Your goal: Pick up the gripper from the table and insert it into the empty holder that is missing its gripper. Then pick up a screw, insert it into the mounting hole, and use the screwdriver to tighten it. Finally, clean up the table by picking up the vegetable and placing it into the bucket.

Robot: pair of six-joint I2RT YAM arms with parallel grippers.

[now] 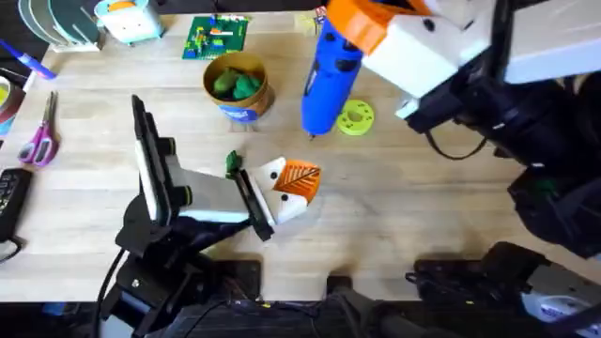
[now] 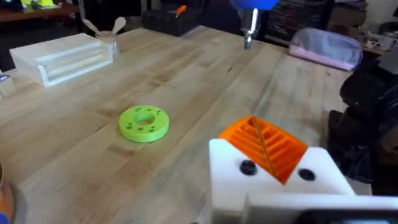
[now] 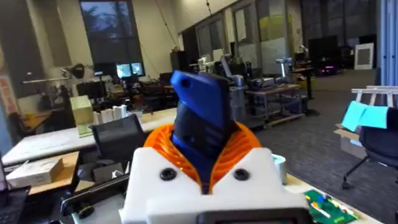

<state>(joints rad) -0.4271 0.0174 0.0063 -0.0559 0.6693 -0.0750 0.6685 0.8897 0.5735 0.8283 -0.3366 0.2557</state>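
Note:
My right gripper (image 1: 343, 36) hangs raised over the far middle of the table, shut on the blue screwdriver (image 1: 329, 75). The tool points down, its metal tip (image 2: 248, 36) well above the wood. In the right wrist view the screwdriver (image 3: 200, 124) sits between the orange pads of the right gripper (image 3: 202, 149). My left gripper (image 1: 300, 180) rests low at the table's middle, its orange pads pressed together, as the left wrist view shows (image 2: 258, 130). A small dark-green vegetable (image 1: 233, 163) lies beside the left wrist. The tan bucket (image 1: 246, 103) behind it holds green pieces. The loose gripper, holder, mounting hole and screw are hidden.
A lime-green disc (image 1: 356, 116) lies right of the screwdriver tip, also in the left wrist view (image 2: 144, 122). Purple scissors (image 1: 39, 141) lie at the far left. A green board (image 1: 216, 38) sits at the back. A white box (image 2: 62, 56) stands beyond the disc.

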